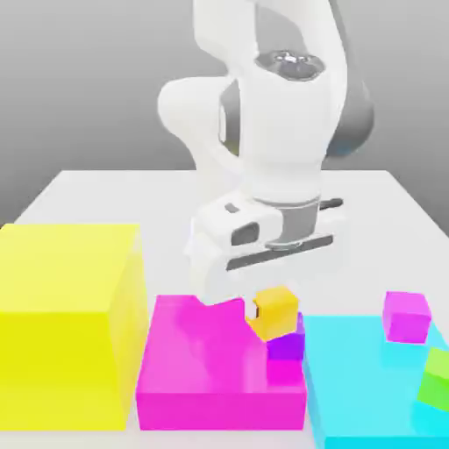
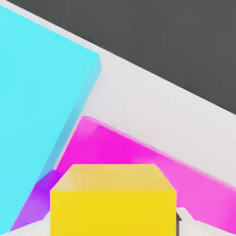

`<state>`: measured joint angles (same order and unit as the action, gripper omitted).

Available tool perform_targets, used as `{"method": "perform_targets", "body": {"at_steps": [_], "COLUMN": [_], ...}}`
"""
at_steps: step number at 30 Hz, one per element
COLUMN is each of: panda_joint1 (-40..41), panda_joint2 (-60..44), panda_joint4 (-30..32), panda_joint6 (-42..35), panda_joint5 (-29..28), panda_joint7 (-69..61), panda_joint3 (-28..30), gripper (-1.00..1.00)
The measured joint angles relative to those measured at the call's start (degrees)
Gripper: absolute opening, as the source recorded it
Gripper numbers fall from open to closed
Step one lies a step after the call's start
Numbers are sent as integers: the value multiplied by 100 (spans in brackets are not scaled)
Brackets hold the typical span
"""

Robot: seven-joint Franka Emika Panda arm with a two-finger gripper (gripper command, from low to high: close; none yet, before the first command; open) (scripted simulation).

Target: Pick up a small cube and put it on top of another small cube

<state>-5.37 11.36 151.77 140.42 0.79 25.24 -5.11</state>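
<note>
My tool (image 1: 274, 309) grasps the yellow-orange cube (image 1: 274, 313) above the magenta block (image 1: 202, 351). In the exterior view, the purple cube (image 1: 287, 341) lies at the held cube's five o'clock, upon that block.

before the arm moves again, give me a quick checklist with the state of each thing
1. End effector closed on the yellow-orange cube: ok, the cube sits between the fingers.
2. Purple cube resting on the magenta block: ok, near the edge beside the cyan block.
3. Held cube centred over the purple cube: not ok, it looks offset in both views.
4. Held cube clear of the purple cube: cannot tell, they overlap in the exterior view.
5. Small pink cube out of the way: ok, it is over on the cyan block.
</note>
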Motion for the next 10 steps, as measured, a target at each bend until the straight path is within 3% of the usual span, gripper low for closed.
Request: {"method": "perform_targets", "body": {"at_steps": [2,6,7,10], "panda_joint1": [-141,-167,-161,-161], "panda_joint2": [278,-300,-452,-452], "panda_joint4": [223,448,484,484], "panda_joint6": [-57,744,933,932], "panda_joint5": [129,98,73,73], "panda_joint7": [-132,-120,-103,-103], "panda_joint3": [-41,-80,-86,-86], "gripper": [-100,-100,100,100]}}
